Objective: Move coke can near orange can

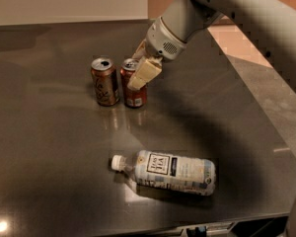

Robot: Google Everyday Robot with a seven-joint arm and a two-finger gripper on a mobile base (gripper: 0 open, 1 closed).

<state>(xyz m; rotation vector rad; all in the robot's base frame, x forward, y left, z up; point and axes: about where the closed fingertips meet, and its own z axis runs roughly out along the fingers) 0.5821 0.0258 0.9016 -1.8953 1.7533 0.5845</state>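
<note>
Placement stage, by my reading: cans already side by side.

Orange can (pixel 104 83) upright at left-centre of the table (pixel 49 147), top open, pale lettering facing the camera.

Coke can (pixel 135 97) just to its right, upright, base on the surface. A thin gap shows between the two cans; they look near, not touching.

Gripper (pixel 138 70) comes down at a slant from the upper right onto the coke can's top half. One pale finger (pixel 145 72) lies across the can's front; the other is mostly hidden behind it. Jaws are opening to release the can.

Bottle (pixel 172 171) lies on its side nearer the front edge, well apart from both cans.

Next move, as I judge it: finish opening the jaws and lift clear up and to the right without tipping the coke can into its neighbour.
</note>
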